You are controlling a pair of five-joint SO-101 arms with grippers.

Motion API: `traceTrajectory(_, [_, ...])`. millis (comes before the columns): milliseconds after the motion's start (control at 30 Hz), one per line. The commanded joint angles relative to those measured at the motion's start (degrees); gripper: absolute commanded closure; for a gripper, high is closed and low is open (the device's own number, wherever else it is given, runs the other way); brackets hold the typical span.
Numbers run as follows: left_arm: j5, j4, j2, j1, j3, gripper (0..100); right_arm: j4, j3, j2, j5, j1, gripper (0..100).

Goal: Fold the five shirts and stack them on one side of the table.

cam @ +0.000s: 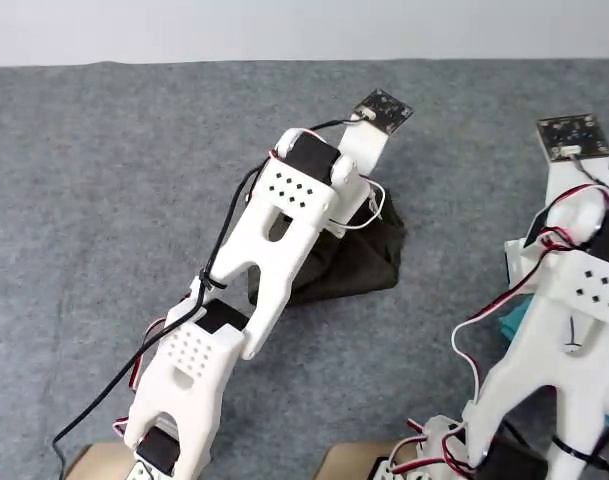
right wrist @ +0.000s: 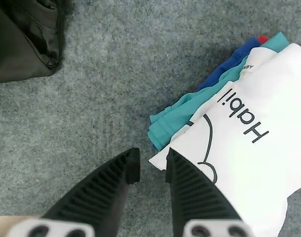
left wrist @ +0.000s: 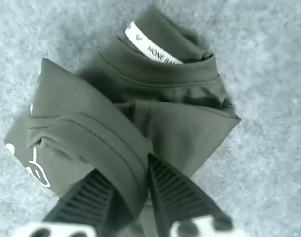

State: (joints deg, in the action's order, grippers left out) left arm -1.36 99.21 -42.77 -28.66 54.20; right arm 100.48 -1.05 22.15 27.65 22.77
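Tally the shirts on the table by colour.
Dark shirt: 1
White shirt: 1
Teal shirt: 1
Blue shirt: 1
Red shirt, only a sliver showing: 1
Total: 5

Grey felt table cover (cam: pixel 104 200), pale wall (cam: pixel 284 30) behind

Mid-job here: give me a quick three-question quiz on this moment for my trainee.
1. True or false: the left gripper is shut on a fold of the dark shirt.
2. Which colour of shirt tops the stack? A red, B white, C black.
3. Fill in: the right gripper, open beside the stack, holds ____.
Key: 1 true; 2 B; 3 nothing.
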Motion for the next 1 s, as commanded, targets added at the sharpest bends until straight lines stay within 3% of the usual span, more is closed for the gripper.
traceTrajectory(0, [-0.6,0.4,1.1,-1.4,3.6,100,2.4,-1.4,2.2,0.2,0.5,89.8])
traceTrajectory(300, [-0.6,0.3,1.1,-2.5,4.0,99,2.3,-2.5,2.2,0.2,0.4,89.8])
traceTrajectory(533, [-4.1,0.2,1.6,-2.5,4.7,83,2.3,-2.5,2.2,0.2,0.4,89.8])
traceTrajectory(733, [-4.3,1.1,1.6,-3.9,12.2,80,2.3,-2.5,2.2,0.2,0.4,89.8])
traceTrajectory(967, [-4.3,1.4,3.2,6.2,17.7,81,2.2,-2.4,2.2,0.1,0.2,89.8])
